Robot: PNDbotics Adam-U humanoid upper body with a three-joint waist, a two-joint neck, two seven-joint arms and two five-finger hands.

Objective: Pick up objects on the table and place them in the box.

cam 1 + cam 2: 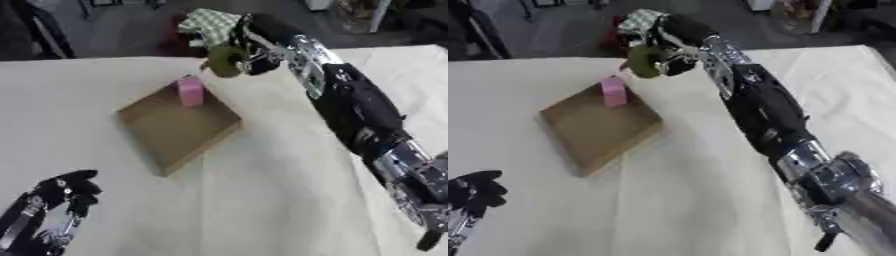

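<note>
Right arm stretched to the far table edge, olive-green object in hand, box just toward the robot's left of it.

The shallow brown cardboard box lies corner-on on the cream tablecloth, an upright pink block at its far corner. The right hand curls round a rounded olive-green object beyond that corner; the left hand idles lower left, fingers bent, holding nothing.

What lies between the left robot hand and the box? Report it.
Only bare cloth-covered table. In the left eye view, nothing sits between the left robot hand at the lower left and the box.
</note>
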